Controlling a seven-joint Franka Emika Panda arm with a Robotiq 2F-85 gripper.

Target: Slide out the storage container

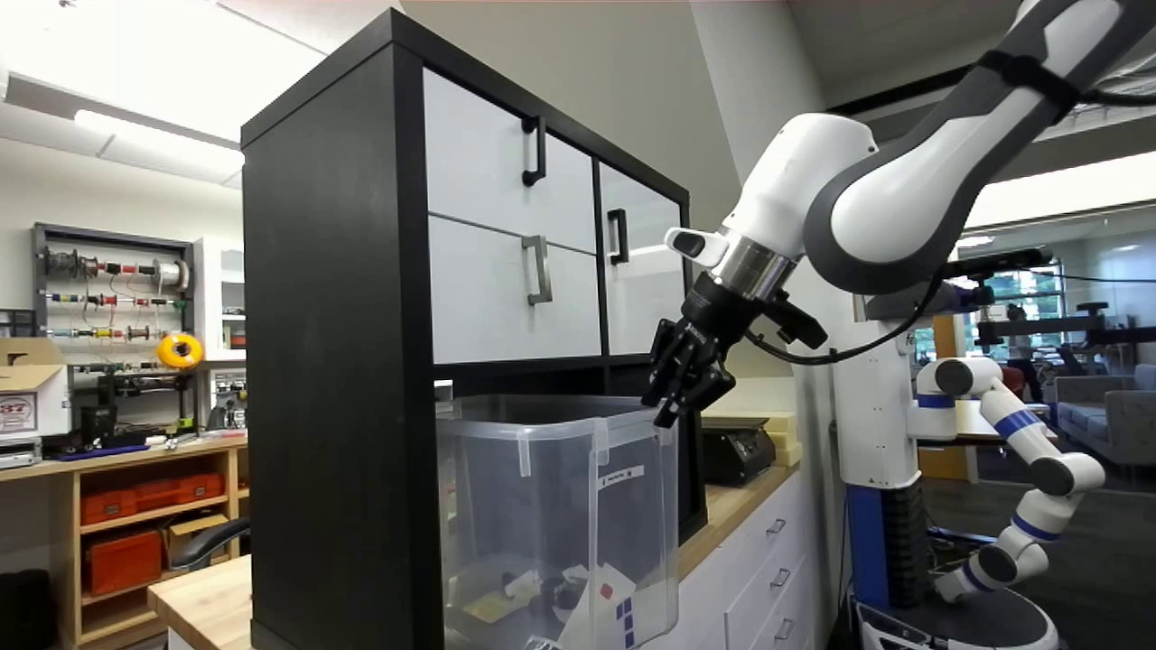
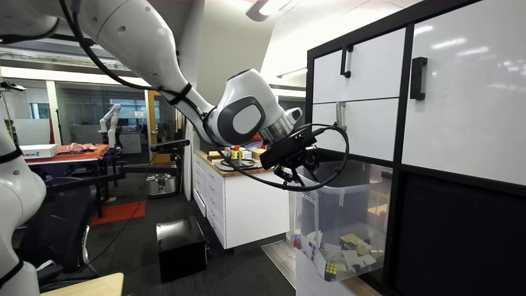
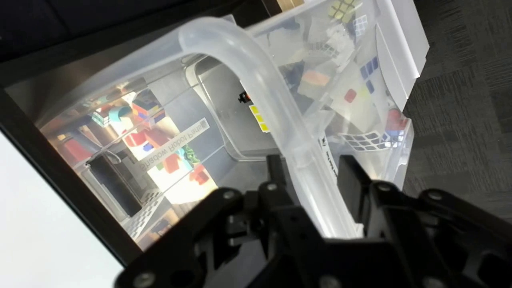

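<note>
The storage container (image 1: 542,506) is a large clear plastic bin, open at the top, with cards and small items inside. It also shows in an exterior view (image 2: 349,213). It sticks well out of a lower cubby of the black cabinet; its back part is hard to make out. My gripper (image 1: 657,411) is at the container's front rim, tilted downward, as also seen in an exterior view (image 2: 309,181). In the wrist view, the gripper (image 3: 311,168) is open, with one finger inside and one outside the rim (image 3: 260,76). Gaps show between the rim and both fingers.
The black cabinet (image 1: 325,343) has white drawers (image 1: 479,289) with handles above the container. A white door with a black handle (image 2: 418,78) is beside them. A black device (image 1: 736,449) stands on the wooden counter behind. A black box (image 2: 181,246) is on the floor.
</note>
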